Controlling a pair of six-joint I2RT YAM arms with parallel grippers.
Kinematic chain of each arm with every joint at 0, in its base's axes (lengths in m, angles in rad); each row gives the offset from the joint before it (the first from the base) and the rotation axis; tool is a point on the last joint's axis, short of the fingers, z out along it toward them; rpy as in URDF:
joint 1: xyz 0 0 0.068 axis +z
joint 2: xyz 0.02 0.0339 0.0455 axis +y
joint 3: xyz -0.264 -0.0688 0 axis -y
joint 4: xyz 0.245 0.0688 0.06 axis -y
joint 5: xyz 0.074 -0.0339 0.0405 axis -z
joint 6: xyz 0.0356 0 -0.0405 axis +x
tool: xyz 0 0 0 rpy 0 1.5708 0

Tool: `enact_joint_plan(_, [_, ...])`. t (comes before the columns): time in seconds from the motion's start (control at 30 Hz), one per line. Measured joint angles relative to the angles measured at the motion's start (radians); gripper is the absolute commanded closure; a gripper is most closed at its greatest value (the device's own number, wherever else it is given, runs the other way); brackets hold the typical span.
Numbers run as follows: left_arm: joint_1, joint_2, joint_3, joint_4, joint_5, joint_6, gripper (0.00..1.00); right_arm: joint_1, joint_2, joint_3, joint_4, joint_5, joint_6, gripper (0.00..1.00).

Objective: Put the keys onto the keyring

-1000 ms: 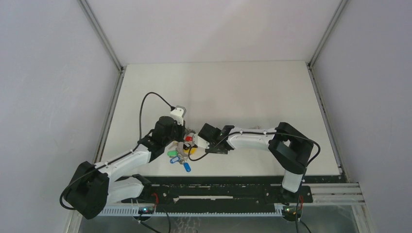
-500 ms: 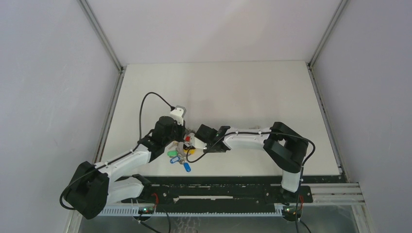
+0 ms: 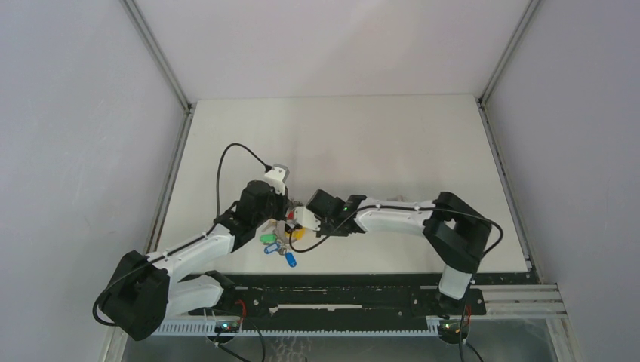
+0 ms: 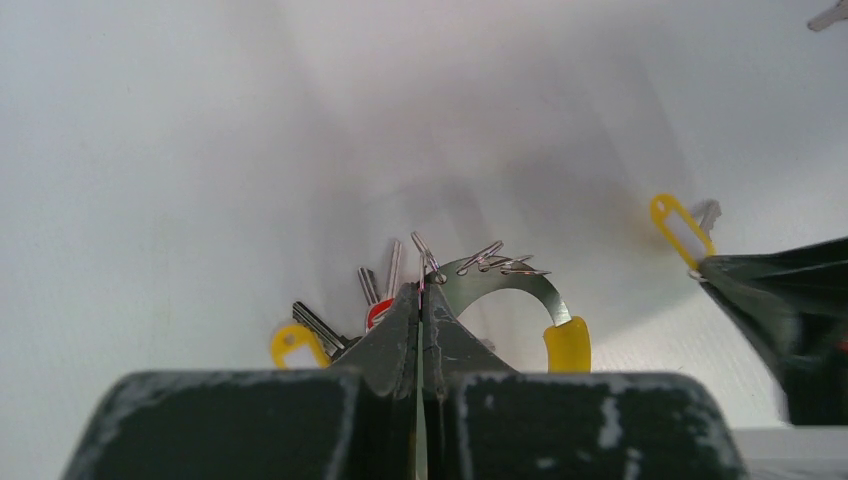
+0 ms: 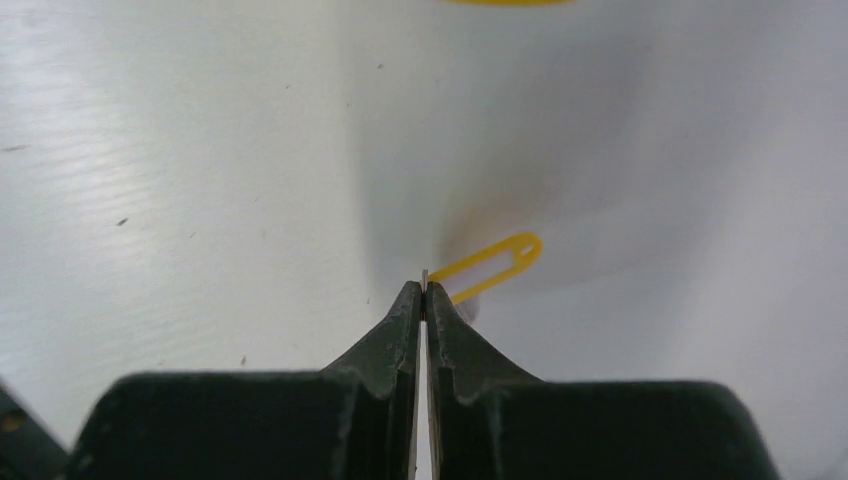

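My left gripper (image 4: 421,292) is shut on the keyring (image 4: 505,281), a grey metal band with a yellow end. It pinches the band beside several small wire loops. A red-headed key (image 4: 378,312) and a yellow-headed one (image 4: 297,345) hang from the ring under the fingers. My right gripper (image 5: 425,288) is shut on the yellow key (image 5: 487,265), gripping the small wire loop at its end so the head and blade stick out past the tips. In the left wrist view that key (image 4: 682,228) is held just right of the ring, apart from it. In the top view both grippers, left (image 3: 284,219) and right (image 3: 301,221), meet near the table's front.
Green (image 3: 267,238) and blue (image 3: 289,259) key heads of the bunch lie on the table below the grippers. A silver key end (image 4: 830,15) shows at the far right corner of the left wrist view. The table's front edge (image 3: 340,273) is close behind the grippers.
My right arm moved slightly left towards the ring, then eased back right a little. The left arm and the ring have stayed where they were.
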Motion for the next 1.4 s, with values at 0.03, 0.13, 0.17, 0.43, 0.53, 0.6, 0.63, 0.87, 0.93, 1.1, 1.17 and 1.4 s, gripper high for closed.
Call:
enact_joint_plan(0.03, [0.000, 0.000, 0.000, 0.000, 0.000, 0.000, 1.00, -0.008, -0.033, -0.020, 0.015, -0.024, 0.012, 1.00])
enact_joint_plan(0.13, [0.000, -0.002, 0.000, 0.000, 0.003, 0.000, 1.00, -0.029, -0.148, -0.080, 0.075, -0.091, 0.045, 1.00])
enact_joint_plan(0.17, [0.000, -0.003, 0.000, 0.000, 0.003, 0.000, 1.00, -0.040, -0.185, -0.101, 0.105, -0.115, 0.058, 1.00])
enact_joint_plan(0.43, [0.000, -0.018, -0.003, 0.004, 0.005, 0.000, 1.00, -0.219, -0.387, -0.386, 0.507, -0.440, 0.225, 1.00])
enact_joint_plan(0.53, [0.000, -0.026, -0.015, 0.011, 0.010, 0.000, 1.00, -0.291, -0.378, -0.491, 0.685, -0.572, 0.310, 1.00])
enact_joint_plan(0.6, [0.000, -0.026, -0.017, 0.012, 0.017, 0.000, 1.00, -0.335, -0.343, -0.529, 0.796, -0.655, 0.368, 1.00])
enact_joint_plan(0.63, [0.000, -0.026, -0.017, 0.014, 0.021, 0.000, 1.00, -0.353, -0.313, -0.537, 0.852, -0.696, 0.401, 0.97])
enact_joint_plan(0.87, [0.000, -0.027, -0.028, 0.046, 0.030, 0.000, 1.00, -0.425, -0.218, -0.607, 1.069, -0.803, 0.592, 0.82])
enact_joint_plan(0.93, [0.000, -0.027, -0.032, 0.045, 0.030, 0.000, 1.00, -0.430, -0.231, -0.631, 1.055, -0.790, 0.622, 0.80])
enact_joint_plan(1.1, [0.000, -0.027, -0.032, 0.050, 0.034, 0.000, 1.00, -0.428, -0.345, -0.641, 0.915, -0.694, 0.641, 0.75])
enact_joint_plan(1.17, [0.000, -0.027, -0.032, 0.051, 0.034, 0.000, 1.00, -0.421, -0.389, -0.634, 0.860, -0.660, 0.638, 0.73])
enact_joint_plan(1.4, [0.000, -0.028, -0.032, 0.051, 0.050, 0.000, 1.00, -0.385, -0.391, -0.468, 0.573, -0.521, 0.597, 0.68])
